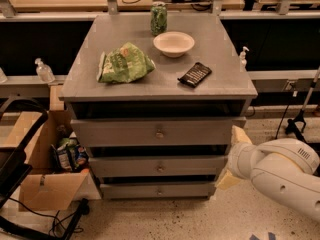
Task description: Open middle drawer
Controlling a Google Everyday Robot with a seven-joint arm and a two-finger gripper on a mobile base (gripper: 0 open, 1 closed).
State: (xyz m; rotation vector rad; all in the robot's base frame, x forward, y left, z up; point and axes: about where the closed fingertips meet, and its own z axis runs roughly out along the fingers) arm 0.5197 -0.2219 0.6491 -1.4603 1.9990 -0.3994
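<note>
**At the lower right of the frame: pincer level with the middle drawer, off to its side**

In the centre of the camera view stands a grey table point(215, 84) with three drawers stacked under its top. The middle drawer point(125, 167) sits between a taller top drawer point(115, 133) and a narrower bottom drawer point(130, 190). Its front looks shut, and its small round knob point(160, 168) is untouched.

The pincer point(231, 157) hangs just beside the right end of that front, at about its height, spread open and holding nothing. One cream tip is up by the top drawer's corner and the other is down by the bottom drawer. It is probably parked there so it can swing in level. The knob is the only handle, and it lies well to the left, so the next move likely needs a sideways reach and a narrow closing on it.

On the tabletop a can point(158, 18), a bowl point(173, 43), a green bag point(124, 64) and a dark wrapped bar point(195, 74) all lie back from the front edge. A pull on the drawer should not disturb them.
</note>
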